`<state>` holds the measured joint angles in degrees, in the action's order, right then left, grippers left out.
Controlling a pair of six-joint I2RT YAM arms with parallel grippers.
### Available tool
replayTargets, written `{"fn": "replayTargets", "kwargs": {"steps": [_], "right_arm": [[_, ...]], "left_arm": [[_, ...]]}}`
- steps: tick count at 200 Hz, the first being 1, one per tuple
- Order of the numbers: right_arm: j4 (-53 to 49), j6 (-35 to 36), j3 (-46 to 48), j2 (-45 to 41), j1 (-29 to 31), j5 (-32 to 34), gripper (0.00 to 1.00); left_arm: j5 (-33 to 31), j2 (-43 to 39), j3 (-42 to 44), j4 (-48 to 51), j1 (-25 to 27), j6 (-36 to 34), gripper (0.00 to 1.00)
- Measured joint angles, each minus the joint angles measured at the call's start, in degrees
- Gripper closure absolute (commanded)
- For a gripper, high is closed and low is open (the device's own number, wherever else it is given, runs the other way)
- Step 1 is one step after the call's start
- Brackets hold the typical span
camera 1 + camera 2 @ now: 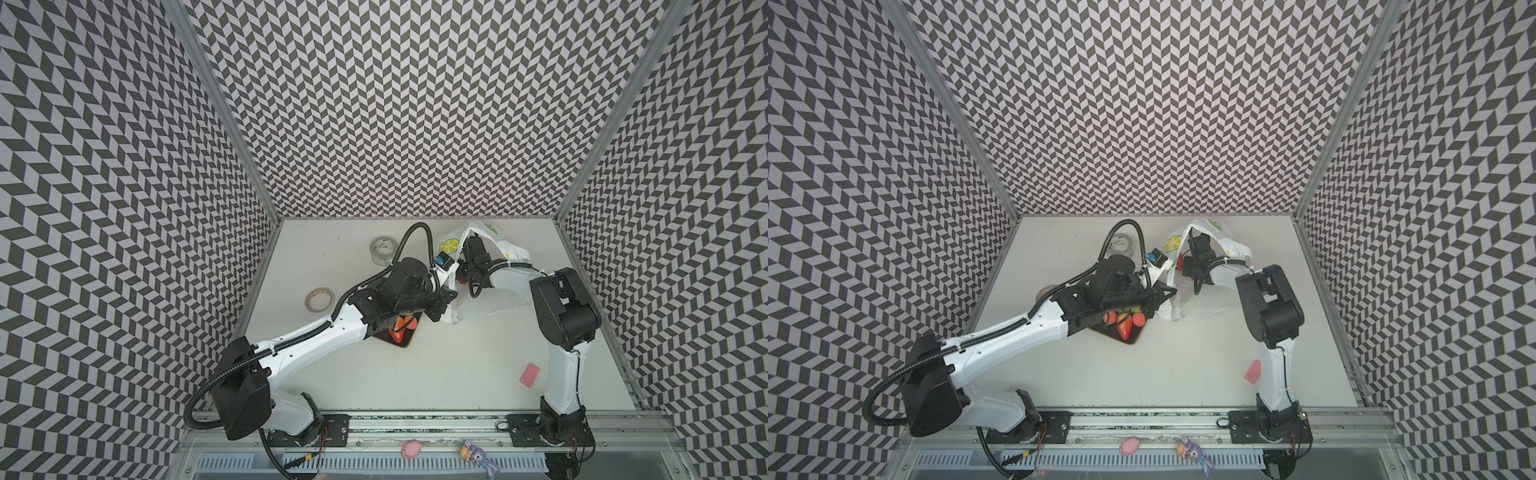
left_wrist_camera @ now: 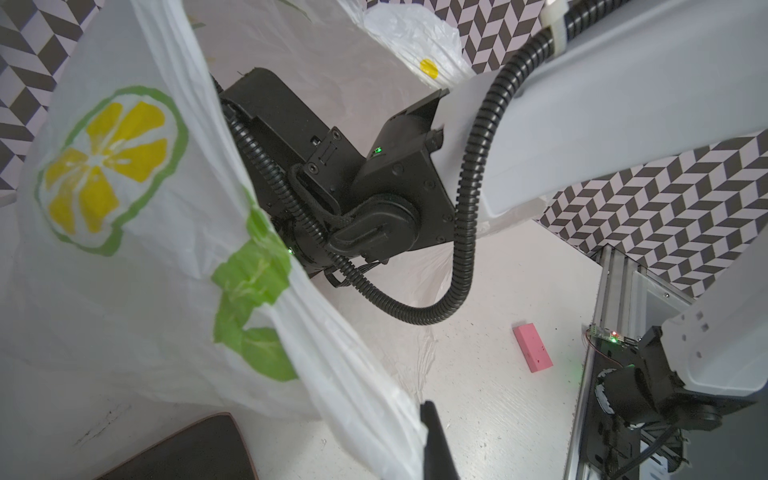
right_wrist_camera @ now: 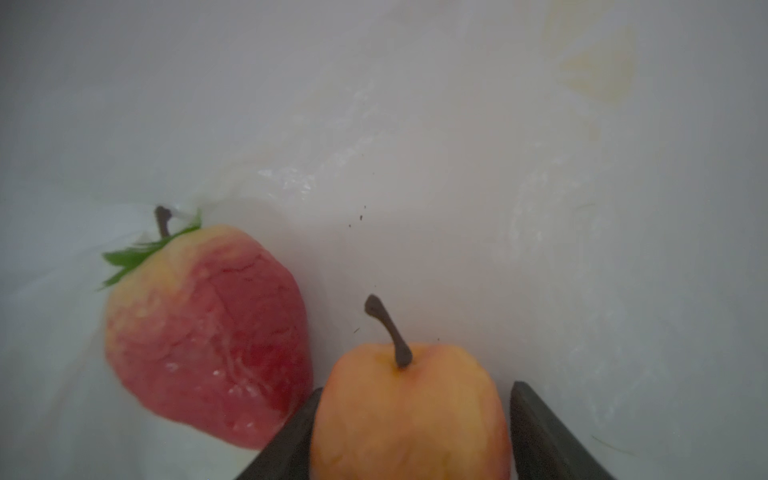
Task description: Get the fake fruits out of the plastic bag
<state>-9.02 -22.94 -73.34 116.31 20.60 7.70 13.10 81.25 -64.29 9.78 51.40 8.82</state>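
In both top views the plastic bag [image 1: 451,245] stands at about 12 o'clock on the worktop [image 1: 415,395], with its mouth lifted. The left hand [image 1: 448,306] is closed tight on the bag's rim. The right arm goes into the mouth, so its hand is hidden here. Some fake fruits [image 1: 1125,322] lie already on the dark tray [image 1: 405,343], at 8 o'clock from the left hand.

In the left wrist view one finger [image 2: 432,432] of the left hand pinches the gathered plastic, and the mouth is open around the right wrist. We judge this hold must be firm and high, so that the film does not fall on the fingers inside.

In the right wrist view the right hand [image 3: 415,388] is inside the bag, with its jaws open on both sides of an orange fruit [image 3: 409,415]. One jaw touches it; at the other we see a thin gap. A red fruit [image 3: 208,332] lies just beside. For a good grip we should close gently on the widest part, because the fruit is round and may slip. We should catch no plastic, then draw straight back through the mouth.
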Motion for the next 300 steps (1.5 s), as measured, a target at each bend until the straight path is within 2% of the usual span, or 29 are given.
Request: {"fn": "replayTargets", "kwargs": {"steps": [36, 54, 117, 193, 263, 300], "right_arm": [[-0.2, -0.3, -0.3, 0.0, 0.0, 1.1, 0.58], [-0.2, -0.7, -0.1, -0.4, 0.0, 1.3, 0.63], [0.5, -3.7, 6.5, -12.0, 0.0, -2.3, 0.63], [-0.9, -5.8, 18.0, -23.9, -2.5, -13.3, 0.64], [-4.8, -3.3, 26.6, -34.6, -3.9, -24.0, 0.64], [-9.4, -1.0, 30.4, -41.2, -3.9, -27.4, 0.64]], "left_arm": [[-0.2, 0.0, 0.0, 0.0, 0.0, 0.0, 1.0], [-0.4, 0.0, 0.0, 0.0, 0.0, 0.0, 1.0], [-2.2, 0.2, 0.0, -0.4, 0.0, 0.0, 1.0], [-3.2, 1.3, 0.1, -2.7, -0.2, -0.1, 1.0], [-4.2, 4.2, 0.2, -4.4, -0.4, -1.4, 1.0], [-4.7, 6.1, -0.2, -5.3, -0.4, -2.4, 1.0]]}}
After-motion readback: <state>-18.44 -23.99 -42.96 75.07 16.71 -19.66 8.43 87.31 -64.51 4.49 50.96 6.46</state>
